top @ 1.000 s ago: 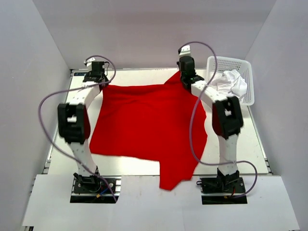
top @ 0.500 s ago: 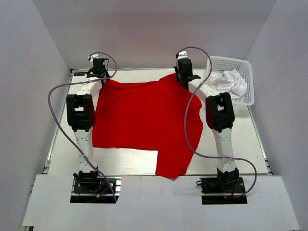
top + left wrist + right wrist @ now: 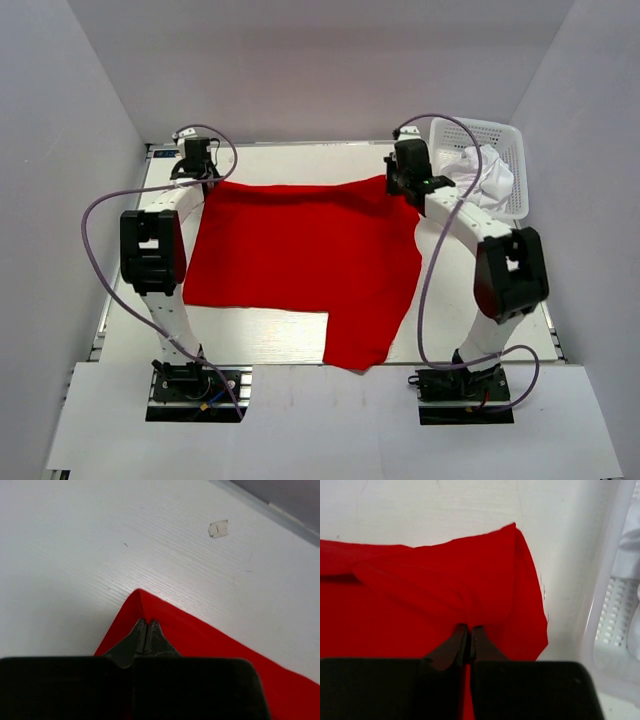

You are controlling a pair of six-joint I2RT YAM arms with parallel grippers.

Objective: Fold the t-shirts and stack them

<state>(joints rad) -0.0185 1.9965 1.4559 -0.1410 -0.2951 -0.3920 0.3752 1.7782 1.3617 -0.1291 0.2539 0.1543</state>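
When scanning from the left, find the left gripper (image 3: 196,172) low at the far-left of the table (image 3: 270,335), jaws pinched tight on one far corner of the red t-shirt (image 3: 300,255), cloth peaking up at the tips. Follow the shirt spread flat across the middle, one flap reaching toward the near edge. Find the right gripper (image 3: 400,182) clamped likewise on the other far corner, cloth bunched in folds there. Note, just right, the white lattice basket (image 3: 480,125) holding the crumpled white t-shirt (image 3: 485,172).
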